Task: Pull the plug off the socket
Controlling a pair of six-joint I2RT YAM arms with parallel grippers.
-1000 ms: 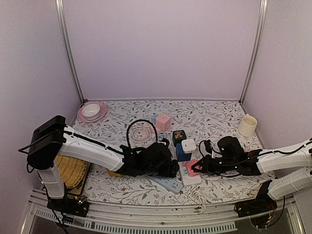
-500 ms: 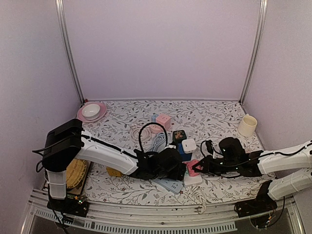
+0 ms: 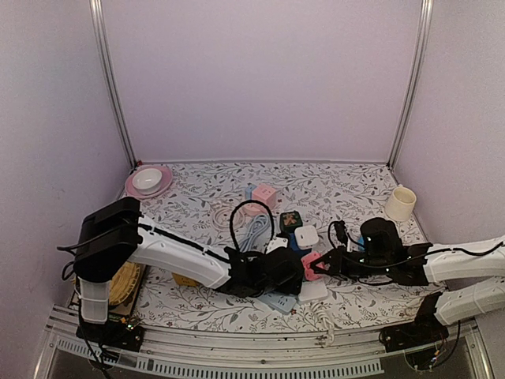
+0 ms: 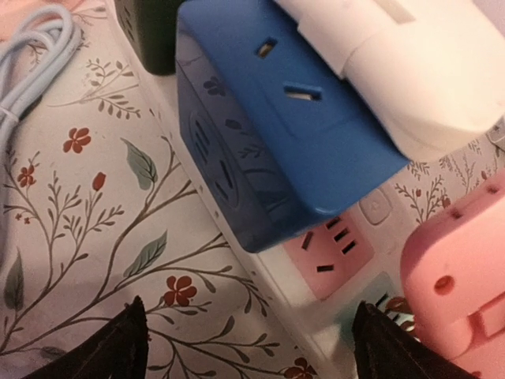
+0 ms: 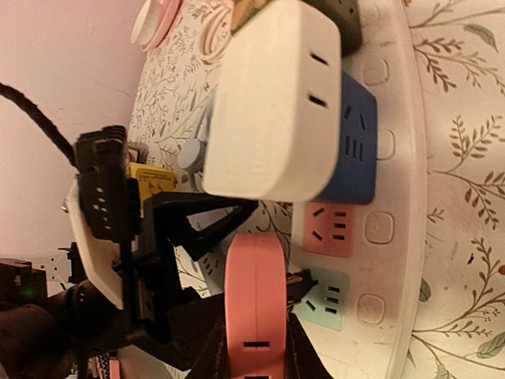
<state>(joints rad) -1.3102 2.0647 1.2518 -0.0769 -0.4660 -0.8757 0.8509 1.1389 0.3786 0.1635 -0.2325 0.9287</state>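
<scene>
My right gripper (image 5: pixel 259 357) is clamped tight on the pink plug (image 5: pixel 254 296), a smooth, rounded plastic body. This wrist camera shows its dark prongs. They sit at the plug's 3 o'clock, bared between it and the mint outlet of the white power strip (image 5: pixel 398 197). I cannot tell whether they are fully out.

My left gripper (image 4: pixel 251 343) stands spread wide with nothing in it. Its black pointed fingertips (image 4: pixel 126 343) are over the floral cloth (image 4: pixel 87 237), and the plug's flank is at its 2 o'clock. At its 12 o'clock is a glossy blue cube adapter (image 4: pixel 260 134) with slotted faces. A glossy white adapter (image 4: pixel 410 63) sits on top of it.

From overhead both arms meet low over the strip and hide most of it. There the plug lies at 3 o'clock of the left gripper. Rounded square buttons (image 5: pixel 379 229) flank the outlets, and any marking on them is too faint to read.
</scene>
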